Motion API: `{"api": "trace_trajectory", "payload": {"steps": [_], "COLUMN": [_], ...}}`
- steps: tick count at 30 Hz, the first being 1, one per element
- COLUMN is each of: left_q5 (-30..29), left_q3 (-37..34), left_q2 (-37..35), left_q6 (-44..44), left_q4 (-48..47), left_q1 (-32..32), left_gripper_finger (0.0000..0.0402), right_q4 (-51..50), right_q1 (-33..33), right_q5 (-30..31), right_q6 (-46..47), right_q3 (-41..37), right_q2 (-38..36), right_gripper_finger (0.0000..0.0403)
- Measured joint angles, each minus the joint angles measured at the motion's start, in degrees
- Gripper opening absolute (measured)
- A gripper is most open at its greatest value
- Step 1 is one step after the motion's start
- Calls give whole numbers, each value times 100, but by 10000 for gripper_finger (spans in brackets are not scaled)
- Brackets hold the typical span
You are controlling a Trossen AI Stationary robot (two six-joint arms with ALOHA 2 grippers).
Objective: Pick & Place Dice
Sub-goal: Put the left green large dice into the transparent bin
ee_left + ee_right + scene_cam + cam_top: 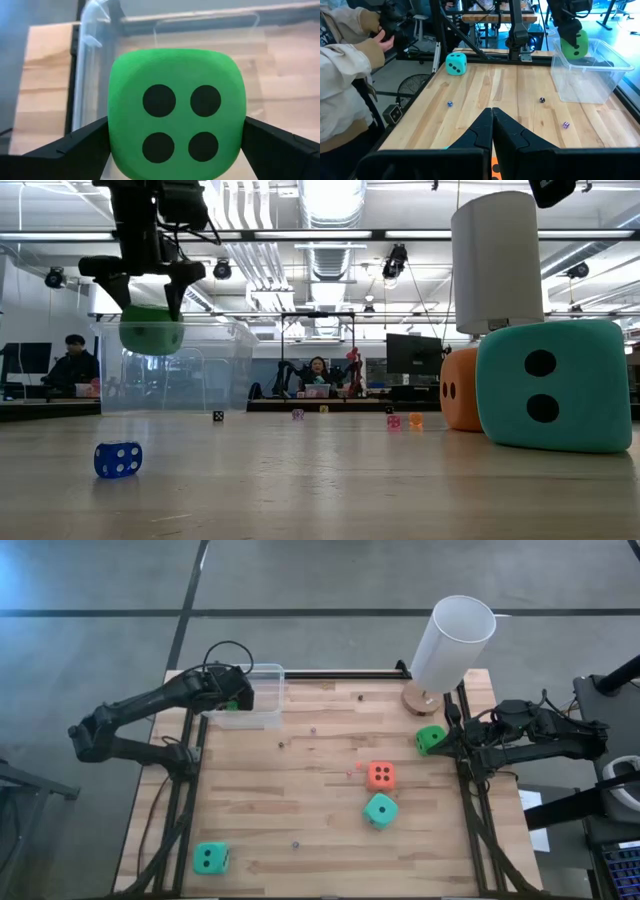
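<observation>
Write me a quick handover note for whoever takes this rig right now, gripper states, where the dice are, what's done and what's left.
Left gripper: holds a green die above the clear tub at the table's far left, not yet released.
Right gripper: shut and empty, waiting at the right edge.
On the table: a green die near the right arm, an orange die and a teal die mid-right, another teal die at the near left corner.
Done: one die picked and carried over the tub.
Left: drop it in, then presumably move the other four. No die lies in the tub yet, as far as can be seen.
</observation>
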Motion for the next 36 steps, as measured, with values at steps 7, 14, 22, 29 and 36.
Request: {"api": "trace_trajectory", "payload": {"steps": [7,14,22,29,36], "left_q5": [463,566,756,323,565], "left_q3": [10,12,14,-151,-329], "left_q2": [-147,-394,-610,-580,-580], "left_q6": [-20,-20,-42,-181,-636], "left_q4": [3,-1,-3,7,3], "left_q1": [0,0,0,50,59], "left_gripper_finger": [386,398,390,398,393], "right_q4": [-2,0,0,-1,-1], "right_q1": [0,0,0,0,-2], "right_q5": [0,0,0,0,0], "right_q6": [0,0,0,0,0], "right_q3": [0,0,0,0,0], "right_q2": [-1,-1,-2,0,-1], "right_gripper_finger": [8,8,8,8,8]}}
